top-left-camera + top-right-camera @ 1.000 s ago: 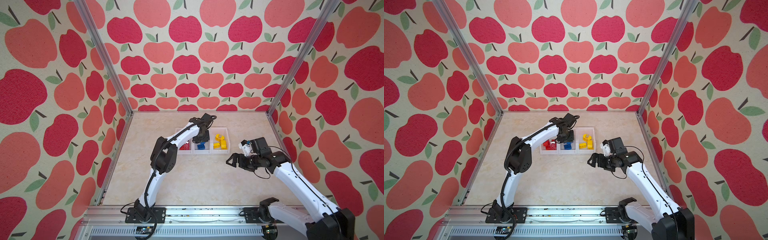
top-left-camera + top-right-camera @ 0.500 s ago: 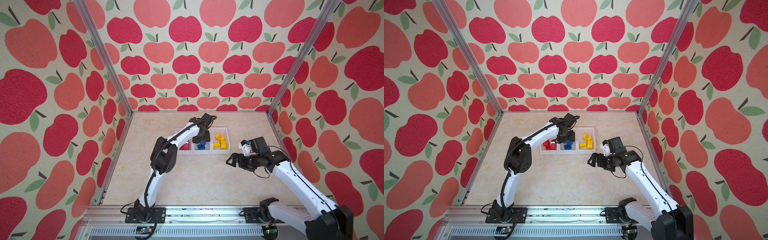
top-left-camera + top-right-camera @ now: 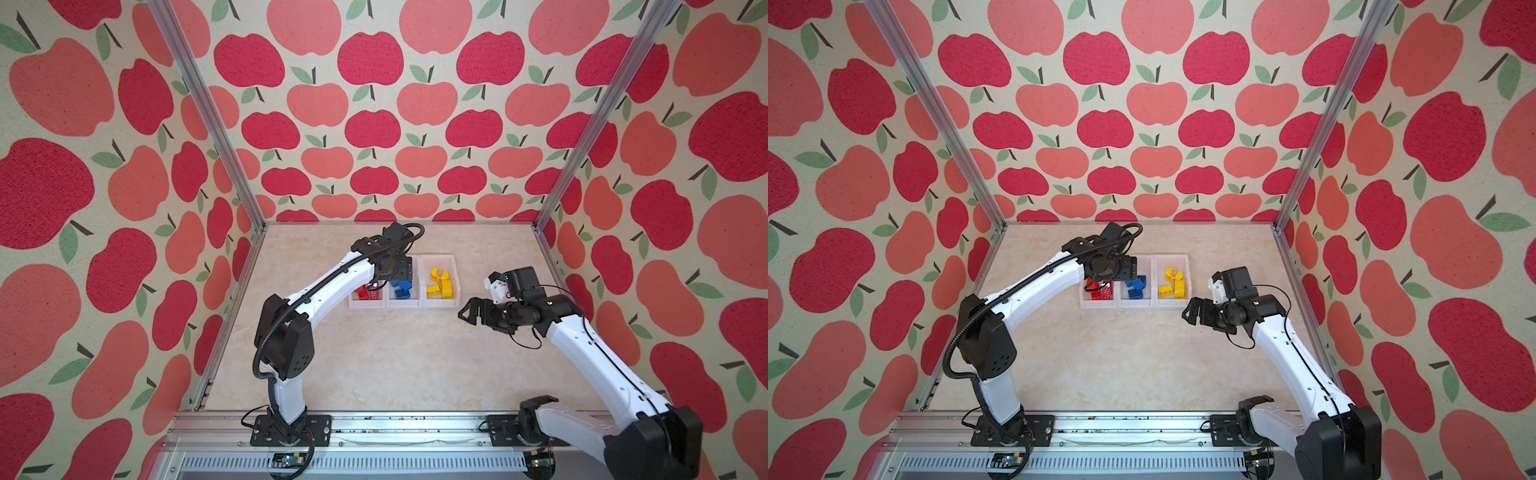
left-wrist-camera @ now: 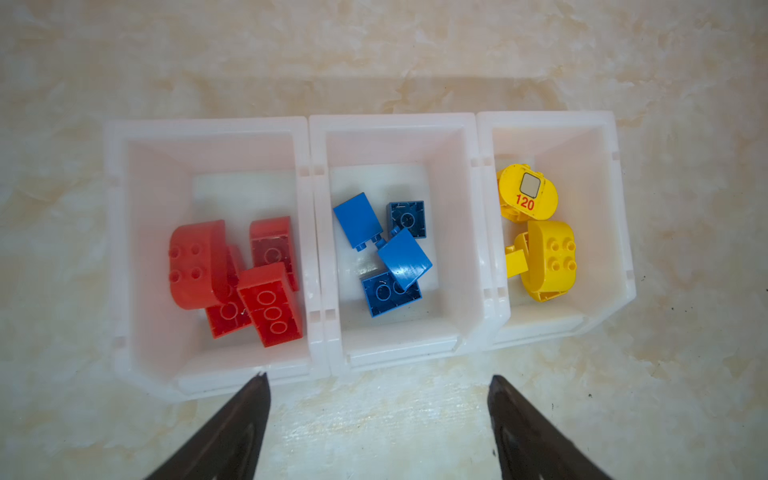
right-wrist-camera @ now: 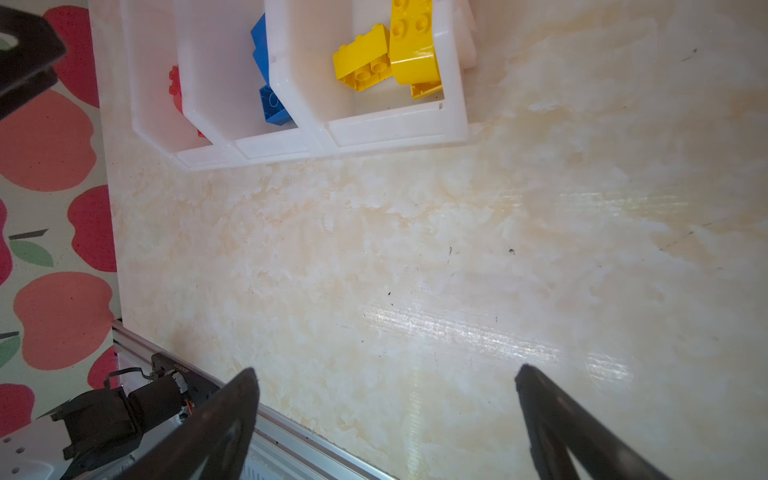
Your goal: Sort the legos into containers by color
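Note:
Three joined white containers point(image 4: 316, 124) stand in a row on the marble table. Seen from the left wrist, one holds red legos point(image 4: 232, 274), the middle one blue legos point(image 4: 390, 253), and the last yellow legos point(image 4: 544, 253), among them a rounded piece marked "120" point(image 4: 525, 195). My left gripper point(image 4: 378, 382) hangs above the containers' near wall, open, nothing between its fingers. In both top views it sits over the middle container point(image 3: 401, 270). My right gripper point(image 5: 386, 370) is open and empty, hovering over bare table to the right of the containers point(image 3: 471, 311).
Apple-patterned walls enclose the table on three sides, with metal corner posts point(image 3: 598, 112). An aluminium rail point(image 3: 374, 428) carrying both arm bases runs along the front edge. The left arm's elbow point(image 3: 286, 340) rises over the table's left half.
The left gripper's jaws have spread wider above the containers. The left arm has shifted, its elbow swinging out to the left, the right arm has moved slightly, and the right gripper stays open.

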Controlling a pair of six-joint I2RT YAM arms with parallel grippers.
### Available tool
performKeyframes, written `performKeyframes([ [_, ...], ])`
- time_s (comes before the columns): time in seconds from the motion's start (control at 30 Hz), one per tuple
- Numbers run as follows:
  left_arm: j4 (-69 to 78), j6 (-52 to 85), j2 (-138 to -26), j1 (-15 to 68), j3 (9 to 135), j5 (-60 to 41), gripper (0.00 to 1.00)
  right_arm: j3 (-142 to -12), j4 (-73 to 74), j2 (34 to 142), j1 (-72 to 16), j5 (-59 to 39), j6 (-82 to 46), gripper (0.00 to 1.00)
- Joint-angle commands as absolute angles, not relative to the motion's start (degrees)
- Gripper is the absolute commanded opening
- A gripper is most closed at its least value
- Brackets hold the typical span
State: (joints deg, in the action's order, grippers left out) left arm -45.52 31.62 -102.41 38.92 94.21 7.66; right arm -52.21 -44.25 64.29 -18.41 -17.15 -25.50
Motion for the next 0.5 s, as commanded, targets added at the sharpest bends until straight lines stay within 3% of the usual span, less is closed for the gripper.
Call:
performKeyframes([
  [0.0,-40.7,29.4,-95.4,37.7,85.7,12.6,0.89,-55.0,-42.2,65.4,-16.7,-14.2,-21.6,0.99],
  [0.23,-31.3,26.2,-79.0,30.7,66.6,13.0,0.99,-57.8,-37.2,69.3,-12.7,-8.4,-15.8,0.99],
  [0.47,-20.1,15.2,-68.0,19.6,52.3,12.7,0.99,-56.5,-27.2,72.9,-10.7,1.7,-9.5,0.99],
])
